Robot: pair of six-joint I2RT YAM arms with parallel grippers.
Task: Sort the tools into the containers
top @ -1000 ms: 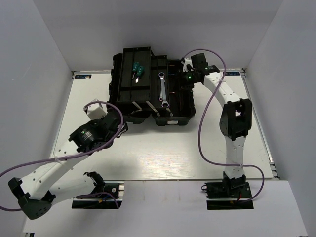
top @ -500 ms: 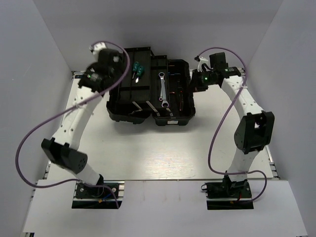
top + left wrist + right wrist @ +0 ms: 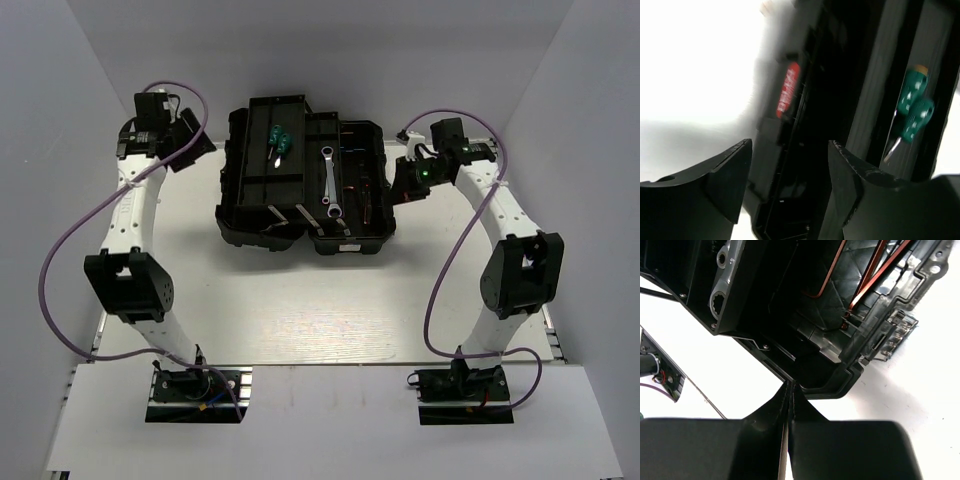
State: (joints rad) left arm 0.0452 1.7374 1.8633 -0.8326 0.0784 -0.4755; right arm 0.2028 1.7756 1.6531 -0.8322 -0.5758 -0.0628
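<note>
The black toolbox point(image 3: 300, 180) lies open at the far middle of the table. Two green-handled screwdrivers point(image 3: 277, 139) point(image 3: 914, 111) lie in its left tray. A silver wrench point(image 3: 328, 181) point(image 3: 724, 276) lies in the middle compartment, and thin reddish hex keys point(image 3: 352, 176) point(image 3: 874, 276) rest in the right one. My left gripper point(image 3: 190, 150) point(image 3: 790, 146) hangs open just left of the toolbox, nothing between its fingers. To the right of the box my right gripper point(image 3: 402, 183) point(image 3: 791, 385) is shut and empty, its tips pointing at the box's corner.
A red label point(image 3: 788, 90) marks the toolbox's left side. White walls enclose the table on the left, right and far sides. Both arm bases point(image 3: 195, 385) point(image 3: 465, 385) sit at the near edge, with purple cables looping beside each arm.
My left arm has swung from the near left up to the far left of the toolbox. The right gripper has shut and drawn back to the right of the box.
</note>
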